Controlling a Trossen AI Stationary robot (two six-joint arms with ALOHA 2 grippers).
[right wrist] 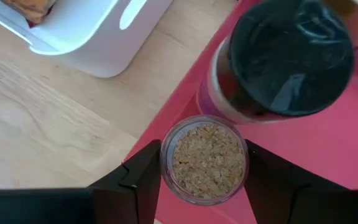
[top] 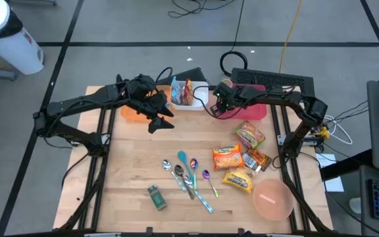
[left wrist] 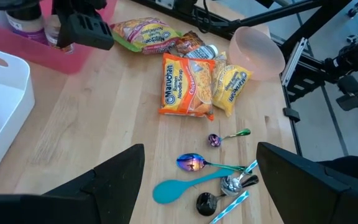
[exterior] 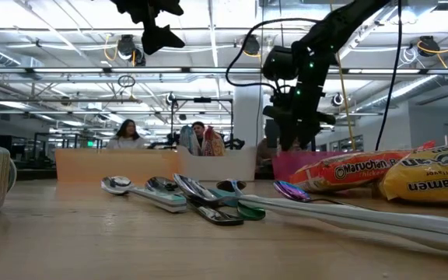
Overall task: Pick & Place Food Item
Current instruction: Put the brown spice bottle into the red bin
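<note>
the right hand [right wrist: 204,163] sits over the pink bin [right wrist: 328,149], its fingers closed against the sides of a small spice jar [right wrist: 205,158] directly between them, a dark-lidded jar [right wrist: 278,59] just beyond. the jar looks rigid, light, smooth and likely slippery, so a mid-body grip suits. the left hand [left wrist: 197,171] hovers wide open above the counter [left wrist: 92,124].

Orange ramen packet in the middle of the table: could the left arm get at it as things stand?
Probably yes. The left pincer hangs open above bare wood, and the orange ramen packet lies flat with nothing on top; the right pincer is off at the pink bin.
</note>
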